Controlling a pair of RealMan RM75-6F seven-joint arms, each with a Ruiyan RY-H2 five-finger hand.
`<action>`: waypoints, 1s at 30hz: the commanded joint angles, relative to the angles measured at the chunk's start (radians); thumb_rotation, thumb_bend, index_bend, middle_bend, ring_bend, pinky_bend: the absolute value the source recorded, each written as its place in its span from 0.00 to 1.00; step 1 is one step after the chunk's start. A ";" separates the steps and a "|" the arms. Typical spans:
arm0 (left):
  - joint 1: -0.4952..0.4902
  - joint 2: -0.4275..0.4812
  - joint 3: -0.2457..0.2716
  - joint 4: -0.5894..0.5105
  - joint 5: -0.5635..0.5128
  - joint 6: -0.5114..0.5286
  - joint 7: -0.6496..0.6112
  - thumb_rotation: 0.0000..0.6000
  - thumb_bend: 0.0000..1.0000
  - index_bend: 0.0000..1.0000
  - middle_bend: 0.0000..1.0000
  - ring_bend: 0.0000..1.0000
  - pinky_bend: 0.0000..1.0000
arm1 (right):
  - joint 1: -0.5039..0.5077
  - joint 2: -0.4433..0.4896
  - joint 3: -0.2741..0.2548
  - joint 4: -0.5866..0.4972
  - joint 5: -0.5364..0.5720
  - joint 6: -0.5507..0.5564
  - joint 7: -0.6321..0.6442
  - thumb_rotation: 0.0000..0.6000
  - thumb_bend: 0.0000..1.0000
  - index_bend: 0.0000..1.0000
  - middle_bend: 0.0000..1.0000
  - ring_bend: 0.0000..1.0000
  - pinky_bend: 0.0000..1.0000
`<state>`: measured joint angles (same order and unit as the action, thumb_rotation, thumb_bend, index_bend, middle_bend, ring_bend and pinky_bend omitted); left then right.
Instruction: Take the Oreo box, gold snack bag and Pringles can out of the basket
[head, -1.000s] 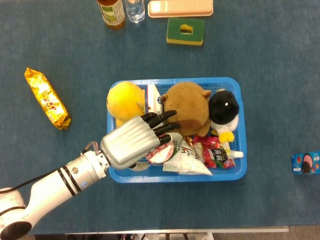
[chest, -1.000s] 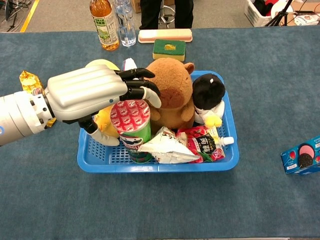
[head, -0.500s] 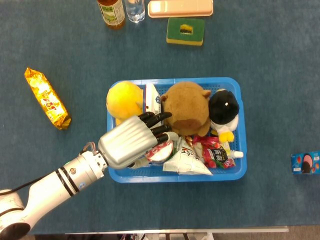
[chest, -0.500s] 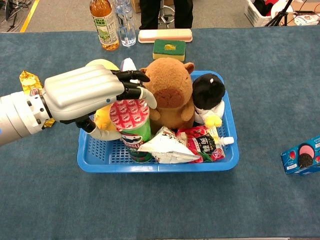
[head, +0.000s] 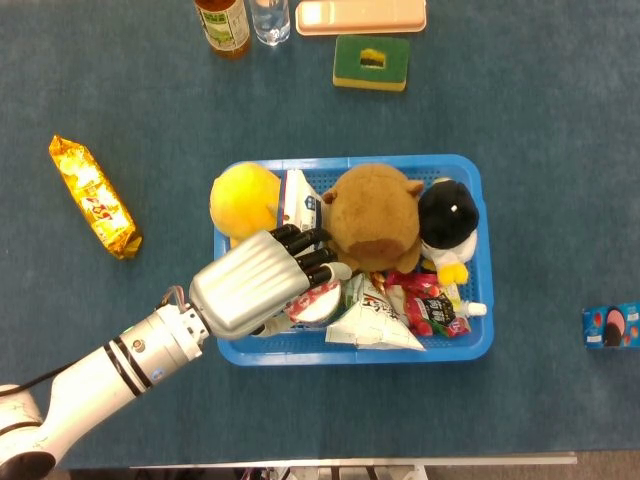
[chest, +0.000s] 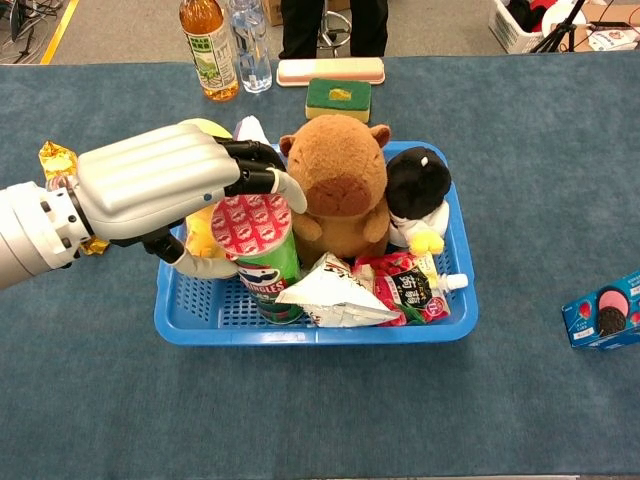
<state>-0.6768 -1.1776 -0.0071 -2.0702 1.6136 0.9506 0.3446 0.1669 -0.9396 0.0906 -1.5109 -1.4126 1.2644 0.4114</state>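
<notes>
The green Pringles can (chest: 264, 272) with a red lid (head: 318, 304) stands in the blue basket (chest: 300, 330), leaning slightly left. My left hand (chest: 150, 185) wraps its top, fingers (head: 305, 250) curled over the far side and thumb against the near left side, gripping it. Left of the basket, the gold snack bag (head: 95, 195) lies on the table, partly hidden behind my wrist in the chest view. At the table's right edge is the blue Oreo box (head: 612, 325), also seen in the chest view (chest: 603, 310). My right hand is not in view.
The basket also holds a brown plush (head: 375, 215), a black-and-white penguin plush (head: 447, 215), a yellow plush (head: 245, 195), a white packet (head: 372, 322) and a red packet (head: 428, 308). At the far edge stand two bottles (chest: 210, 45), a green sponge (head: 371, 62) and a pink tray (head: 360, 15).
My left hand drew back to the left and closed round the can's top. The can shifted left with it and now leans.
</notes>
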 joint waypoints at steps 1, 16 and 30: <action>0.003 0.010 0.002 -0.010 0.002 0.006 0.007 1.00 0.35 0.37 0.41 0.20 0.35 | 0.000 0.000 0.000 0.000 0.000 0.000 0.001 1.00 0.00 0.10 0.28 0.24 0.55; 0.073 0.163 0.013 -0.140 -0.042 0.086 0.163 1.00 0.36 0.40 0.44 0.21 0.35 | -0.005 -0.002 0.000 -0.001 -0.002 0.008 0.003 1.00 0.00 0.10 0.28 0.24 0.55; 0.199 0.306 0.050 -0.234 -0.111 0.207 0.301 1.00 0.36 0.47 0.52 0.24 0.35 | 0.005 -0.004 0.001 -0.014 -0.002 -0.005 -0.014 1.00 0.00 0.10 0.28 0.24 0.55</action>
<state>-0.4920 -0.8836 0.0375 -2.2958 1.5151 1.1431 0.6321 0.1721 -0.9436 0.0916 -1.5247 -1.4145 1.2593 0.3979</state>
